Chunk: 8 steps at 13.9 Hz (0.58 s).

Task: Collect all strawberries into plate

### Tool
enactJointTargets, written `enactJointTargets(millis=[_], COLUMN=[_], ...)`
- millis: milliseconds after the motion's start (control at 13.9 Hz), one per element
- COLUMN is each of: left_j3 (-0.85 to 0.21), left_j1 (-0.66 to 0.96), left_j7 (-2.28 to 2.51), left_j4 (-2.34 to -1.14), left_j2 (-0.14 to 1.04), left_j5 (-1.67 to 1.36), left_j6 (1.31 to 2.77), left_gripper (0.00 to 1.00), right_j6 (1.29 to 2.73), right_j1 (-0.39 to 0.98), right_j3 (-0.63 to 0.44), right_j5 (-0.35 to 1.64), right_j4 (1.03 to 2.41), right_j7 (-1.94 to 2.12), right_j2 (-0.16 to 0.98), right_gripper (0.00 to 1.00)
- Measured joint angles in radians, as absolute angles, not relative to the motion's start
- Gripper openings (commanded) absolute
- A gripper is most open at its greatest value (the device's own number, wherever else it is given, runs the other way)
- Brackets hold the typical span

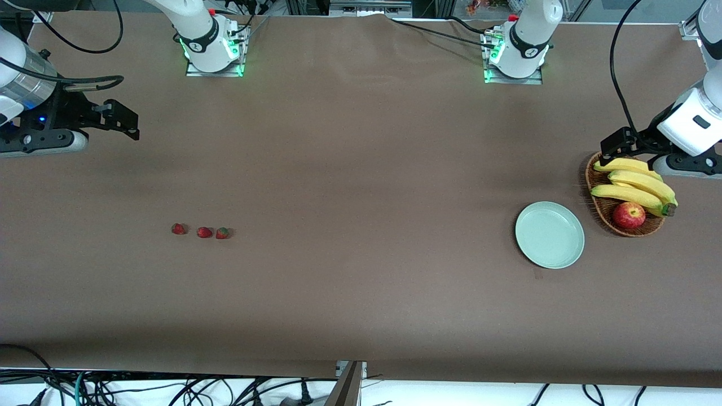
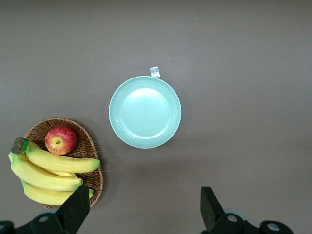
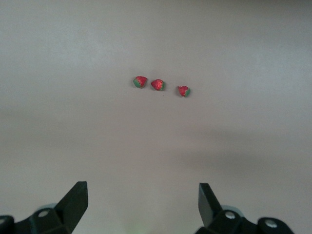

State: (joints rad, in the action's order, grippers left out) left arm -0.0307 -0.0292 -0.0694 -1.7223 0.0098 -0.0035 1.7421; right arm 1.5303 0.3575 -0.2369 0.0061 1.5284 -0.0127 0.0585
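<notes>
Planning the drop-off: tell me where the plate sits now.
The plate lies bare on the table toward the left arm's end, right beside the wicker basket and slightly nearer the front camera.

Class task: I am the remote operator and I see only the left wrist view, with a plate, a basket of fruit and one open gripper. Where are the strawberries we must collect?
Observer: All three strawberries lie in a short row on the table, toward the right arm's end.
Operator: Is any berry on the plate?
Observer: None; the plate sits toward the left arm's end, beside the basket.
Operator: Where is the other gripper?
Observer: The right gripper hangs open over bare table at its own end, holding nothing, with the berries in its camera's sight.
Operator: And mine, seen from the front?
Observer: The left gripper is over the basket's edge.
</notes>
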Motion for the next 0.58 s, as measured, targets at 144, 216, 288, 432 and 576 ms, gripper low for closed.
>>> enactJointTargets(millis=[144, 216, 288, 432, 576], left_j3=[-0.031, -0.031, -0.031, -0.033, -0.034], left_j1=[-0.029, -0.029, -0.029, -0.029, -0.029], left_j7=[-0.070, -0.070, -0.070, -0.070, -0.070], left_j4=[-1.719, -1.717, -1.715, -1.712, -1.710], left_j2=[0.010, 0.010, 0.010, 0.009, 0.009], left_j5=[-0.003, -0.004, -0.003, -0.003, -0.003], left_j6=[1.718, 1.705, 1.694, 1.684, 1.681], left_gripper=[1.00, 1.00, 1.00, 1.00, 1.00], right_j6=[1.542, 1.551, 1.559, 1.568, 1.574], right_j1=[0.357, 0.357, 0.357, 0.357, 0.355], right_j3=[-0.238, -0.240, -0.242, -0.245, -0.250], right_j5=[0.006, 0.006, 0.006, 0.006, 0.006], right_j4=[1.529, 1.529, 1.529, 1.529, 1.529], right_j7=[-0.013, -0.013, -0.013, -0.013, -0.016], right_j2=[0.059, 0.059, 0.059, 0.060, 0.066], right_gripper=[1.00, 1.00, 1.00, 1.00, 1.00])
